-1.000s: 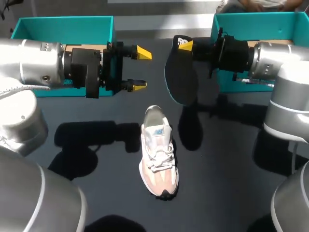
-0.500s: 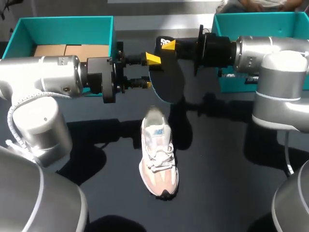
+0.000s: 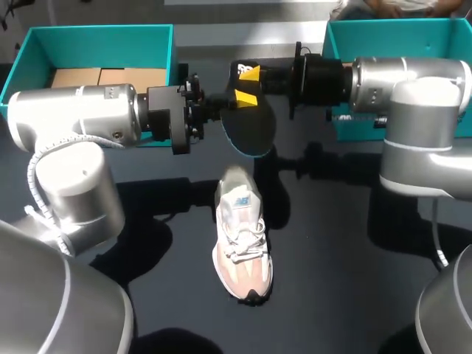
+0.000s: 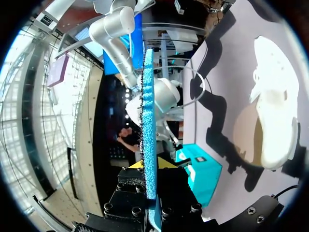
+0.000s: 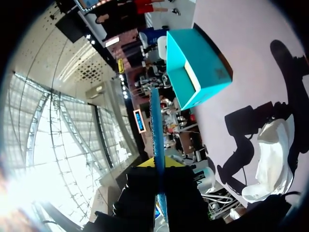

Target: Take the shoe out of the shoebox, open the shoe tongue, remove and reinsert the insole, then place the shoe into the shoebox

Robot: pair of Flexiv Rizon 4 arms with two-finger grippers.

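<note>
Nearest us the shoe (image 3: 242,236) sits upright on the dark surface (image 3: 332,280), toe towards us, touched by neither arm; its upper looks soft and the whole thing light, so we would take it by the heel collar or the sides of the mouth rather than by the laces. Beyond it the insole (image 3: 251,129) hangs in the air between the two arms, clear of the shoe; it is thin, light and floppy, likely to bend or twist if pinched at one end only, so we judge a grip across its flat near the heel, with a second hold towards the middle, the safest. The right tool (image 3: 249,75) is clamped on the heel end, its fingers nearly together across the insole's thickness; the left tool (image 3: 240,103) sits just beside it from the opposite side, and seems likewise closed on the insole, though one yellow tip is hidden behind it from above; each wrist view shows the insole edge-on, running out between that arm's fingers. Farthest back stand the left shoebox (image 3: 103,33) and the right shoebox (image 3: 346,44), well apart from the shoe.
</note>
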